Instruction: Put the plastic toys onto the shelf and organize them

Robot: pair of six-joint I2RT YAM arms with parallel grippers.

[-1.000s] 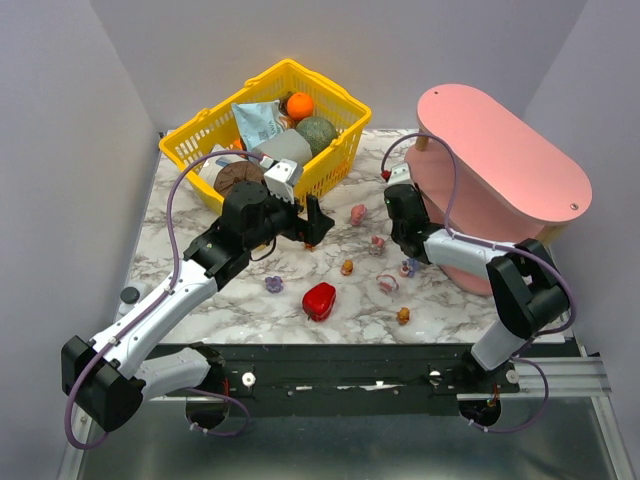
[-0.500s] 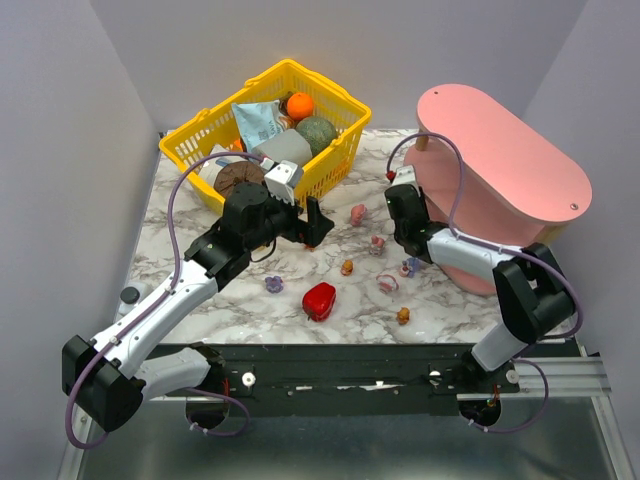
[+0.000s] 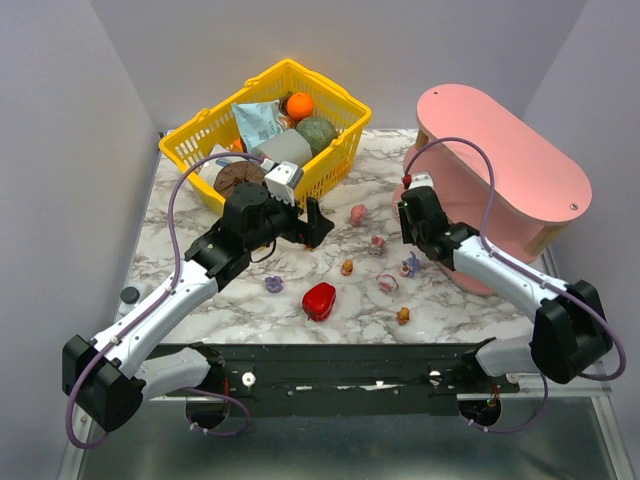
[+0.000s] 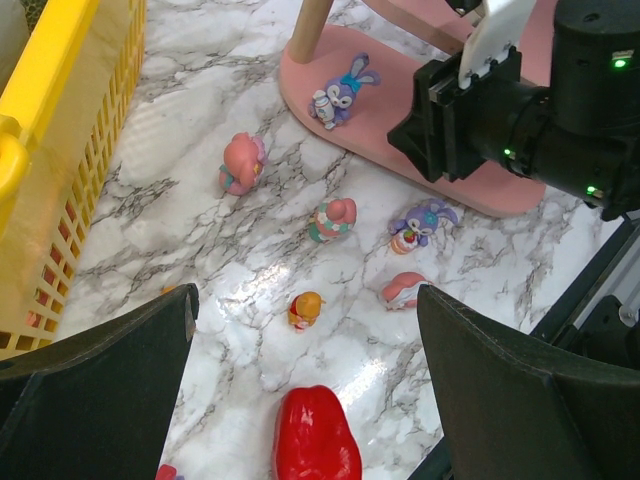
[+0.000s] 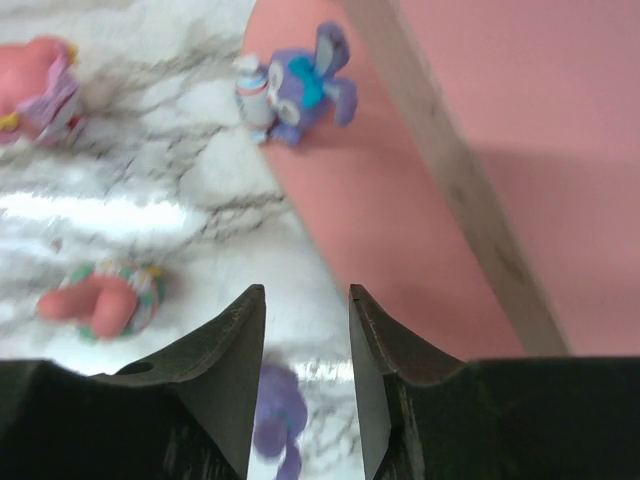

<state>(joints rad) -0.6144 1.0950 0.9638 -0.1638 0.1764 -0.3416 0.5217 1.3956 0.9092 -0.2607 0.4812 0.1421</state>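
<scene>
While the left gripper (image 3: 316,222) and right gripper (image 5: 307,300) hang empty, jaws apart, eight toys (image 3: 347,267) dot the table (image 3: 240,312); one bunny (image 4: 338,92) sits on the shelf (image 3: 500,150).

Noted purple toy (image 5: 272,420) blurred, partly hidden behind fingers (image 5: 215,350) of right gripper (image 5: 305,295). Found pink toy (image 5: 40,85) cropped at left edge. Recorded red pepper (image 4: 318,440) cropped at near edge, left wrist view. Unable to see lower tiers of shelf (image 3: 500,150) from above.
</scene>
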